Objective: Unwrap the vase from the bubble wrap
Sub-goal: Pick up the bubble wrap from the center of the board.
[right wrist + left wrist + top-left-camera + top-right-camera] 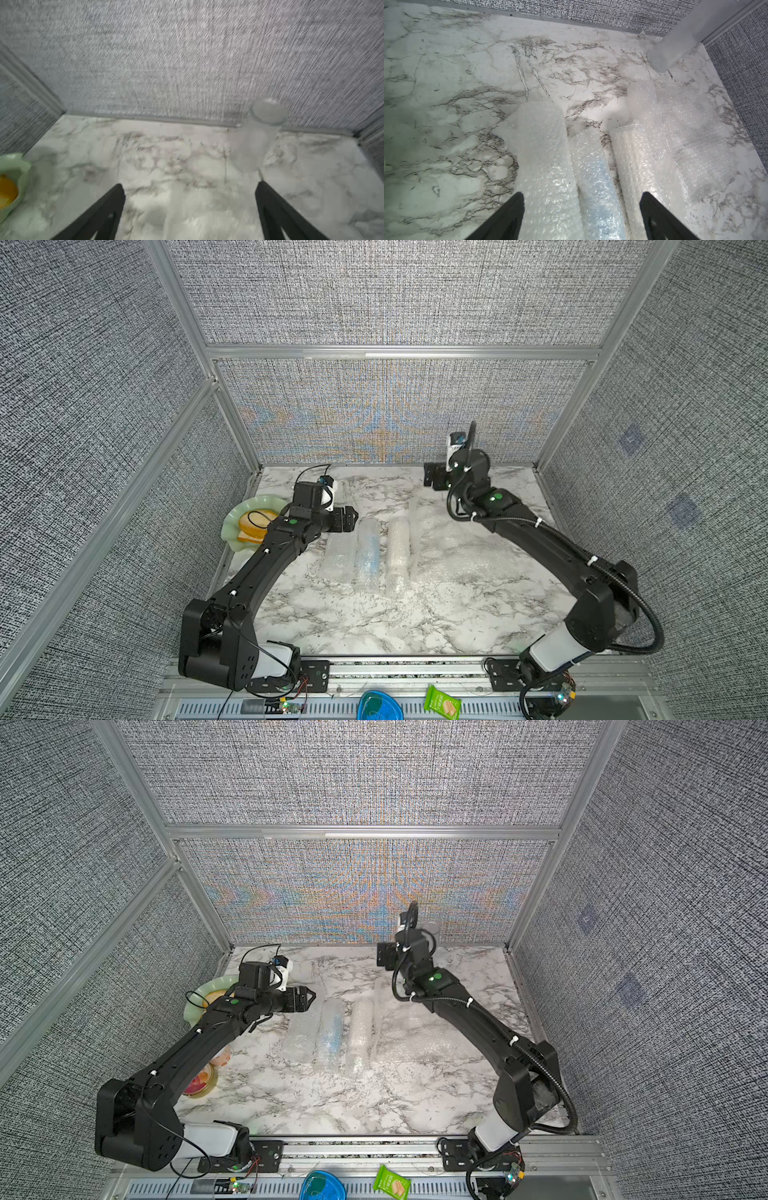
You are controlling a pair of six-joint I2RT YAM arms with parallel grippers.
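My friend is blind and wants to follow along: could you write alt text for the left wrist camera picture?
The open left gripper hovers over rolls of bubble wrap lying side by side on a marble table, with nothing in its grip. A frosted vase stands bare by the far wall, apart from the wrap.

Crinkly clear plastic bubble wrap [546,166] on smooth marble-look table [446,93]; vase [257,141] seemingly frosted glass

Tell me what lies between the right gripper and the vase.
Bare marble table only. The blurred right wrist view shows the open right gripper facing the upright frosted vase, nothing on the stretch between them.
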